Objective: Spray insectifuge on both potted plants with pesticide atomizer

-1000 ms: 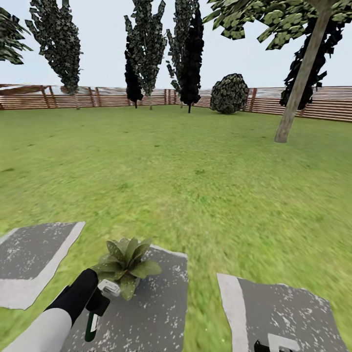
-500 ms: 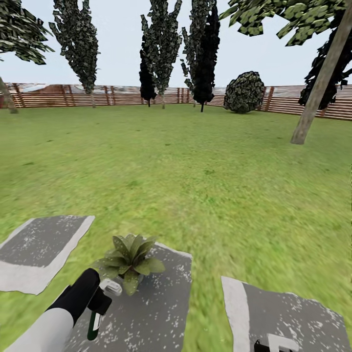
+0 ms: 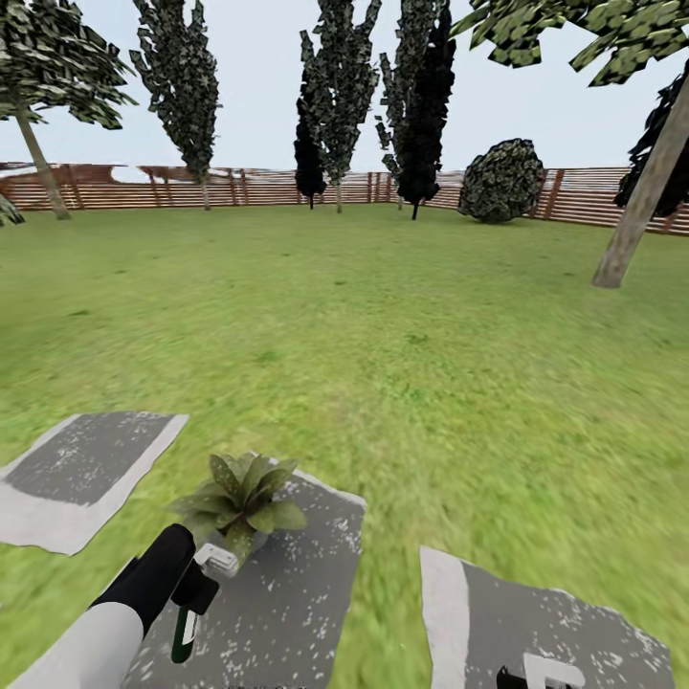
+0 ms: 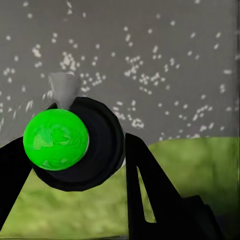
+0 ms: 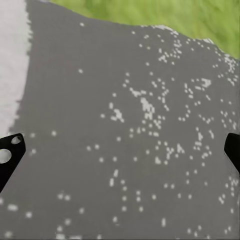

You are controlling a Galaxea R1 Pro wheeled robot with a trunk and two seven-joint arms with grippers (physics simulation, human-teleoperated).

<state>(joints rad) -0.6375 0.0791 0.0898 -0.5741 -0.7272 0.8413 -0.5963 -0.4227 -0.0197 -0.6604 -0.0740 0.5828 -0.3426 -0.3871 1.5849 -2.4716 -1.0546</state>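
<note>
One potted plant (image 3: 239,500), a low rosette of pointed green leaves, stands on the far end of a grey stepping stone (image 3: 287,603). My left gripper (image 3: 194,593) is shut on the pesticide atomizer (image 3: 183,627) just short of the plant, on its near left. The bottle's pale head (image 3: 216,561) points toward the leaves and its dark green body hangs down. In the left wrist view the atomizer (image 4: 75,145) sits between the black fingers (image 4: 145,185), its grey nozzle over the stone. My right gripper (image 5: 120,152) is open above another stone (image 5: 130,125), holding nothing.
Lawn (image 3: 383,364) stretches ahead to a brown slatted fence (image 3: 239,188) with tall dark trees and a round shrub (image 3: 501,180). A leaning trunk (image 3: 636,220) stands at the right. Further stepping stones lie at the left (image 3: 86,469) and lower right (image 3: 536,612).
The whole view has swung to the left, so trees, fence and stones sit further right in the picture. The left gripper still holds the atomizer the same way beside the plant.
</note>
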